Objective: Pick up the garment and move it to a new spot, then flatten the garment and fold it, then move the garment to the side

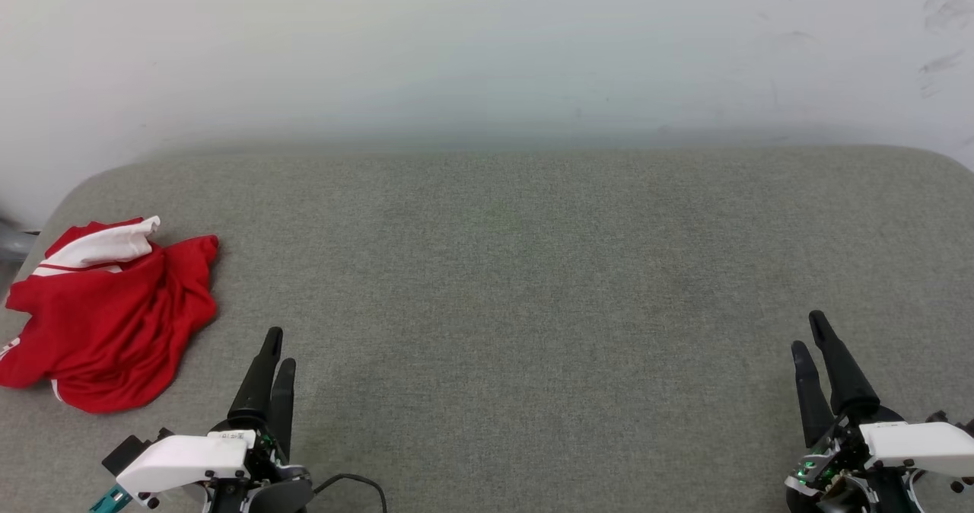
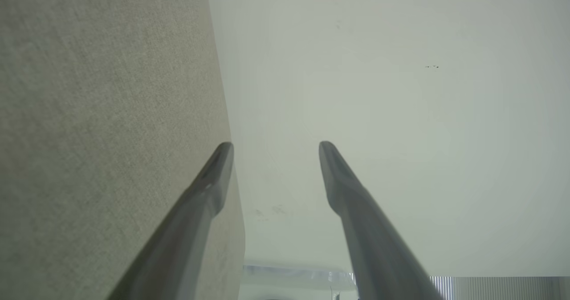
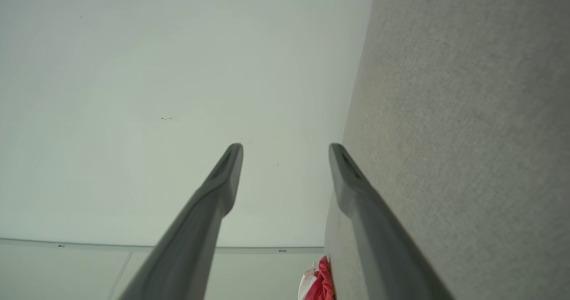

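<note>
The garment [image 1: 106,315], a red jersey with white panels, lies crumpled in a heap at the far left of the grey padded surface [image 1: 533,269], by its left edge. A small red and white part of the garment [image 3: 318,284] shows at the bottom of the right wrist view. My left gripper [image 1: 278,349] stands open at the lower left, a short way right of the heap and not touching it; its fingers [image 2: 213,175] are spread with nothing between them. At the lower right, far from the garment, my right gripper [image 1: 808,332] is open and empty, its fingers [image 3: 227,171] apart.
A pale wall [image 1: 487,49] rises behind the surface. The surface has rounded back corners, and its left edge runs just beside the garment. A black cable [image 1: 358,482] curls near the left wrist.
</note>
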### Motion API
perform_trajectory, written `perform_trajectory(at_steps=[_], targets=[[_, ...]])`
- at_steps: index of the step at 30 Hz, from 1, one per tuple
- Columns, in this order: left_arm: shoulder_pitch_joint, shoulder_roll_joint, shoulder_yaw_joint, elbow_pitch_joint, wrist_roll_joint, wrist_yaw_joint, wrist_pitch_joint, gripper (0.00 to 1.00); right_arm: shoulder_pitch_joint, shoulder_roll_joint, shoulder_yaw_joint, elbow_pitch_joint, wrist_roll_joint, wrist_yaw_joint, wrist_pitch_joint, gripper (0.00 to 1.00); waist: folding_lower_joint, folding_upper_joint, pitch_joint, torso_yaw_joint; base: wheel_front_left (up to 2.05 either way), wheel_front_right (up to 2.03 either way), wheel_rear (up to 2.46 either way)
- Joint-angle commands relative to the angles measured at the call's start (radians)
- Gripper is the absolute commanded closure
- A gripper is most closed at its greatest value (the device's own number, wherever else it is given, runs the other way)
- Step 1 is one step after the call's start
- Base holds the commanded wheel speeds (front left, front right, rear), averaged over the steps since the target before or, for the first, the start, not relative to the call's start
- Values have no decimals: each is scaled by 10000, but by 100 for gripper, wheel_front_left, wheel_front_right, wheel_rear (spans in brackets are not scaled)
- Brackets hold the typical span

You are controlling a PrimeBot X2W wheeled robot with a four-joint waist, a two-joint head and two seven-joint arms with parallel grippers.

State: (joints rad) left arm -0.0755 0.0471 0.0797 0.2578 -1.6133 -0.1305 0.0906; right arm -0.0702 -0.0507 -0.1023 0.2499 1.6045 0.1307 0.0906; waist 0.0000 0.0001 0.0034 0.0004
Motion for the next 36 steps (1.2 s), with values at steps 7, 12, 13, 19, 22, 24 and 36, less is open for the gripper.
perform_trajectory(at_steps=[7, 12, 13, 19, 22, 24, 36], targets=[[-183, 20, -475, -587, -36, -2, -397, 0, 83, -12, 266, -676, -227, 0, -403, 0, 0, -1, -9, 21, 0, 0, 0], [-145, 21, -706, -1010, 16, -2, -627, 0, 162, -33, 405, -978, -396, 0, -635, 0, 0, -1, -20, 36, 0, 0, 0], [-134, 21, -750, -1101, 61, -2, -671, 0, 165, -40, 437, -1054, -443, 0, -681, 0, 0, -1, -22, 40, 0, 0, 0], [-43, 23, -829, -1634, 616, -2, -928, 0, 236, -72, 392, -1406, -1134, 0, -934, 0, 0, -1, -38, 61, 0, 0, 0], [-16, 24, -880, -1803, 1244, -2, -1051, 0, 257, -70, 362, -1562, -1797, 0, -1054, 0, 0, -1, -46, 69, 0, 0, 0], [4, 24, -926, -1876, 1770, -2, -1128, 0, 270, -74, 375, -1662, -2342, 0, -1131, 0, 0, -1, -47, 75, 0, 0, 0], [59, 28, -1076, -2088, 4811, -3, -1568, 0, 398, -192, 635, -1965, -6088, 0, -1573, 0, 0, -1, -57, 95, 0, 0, 0]])
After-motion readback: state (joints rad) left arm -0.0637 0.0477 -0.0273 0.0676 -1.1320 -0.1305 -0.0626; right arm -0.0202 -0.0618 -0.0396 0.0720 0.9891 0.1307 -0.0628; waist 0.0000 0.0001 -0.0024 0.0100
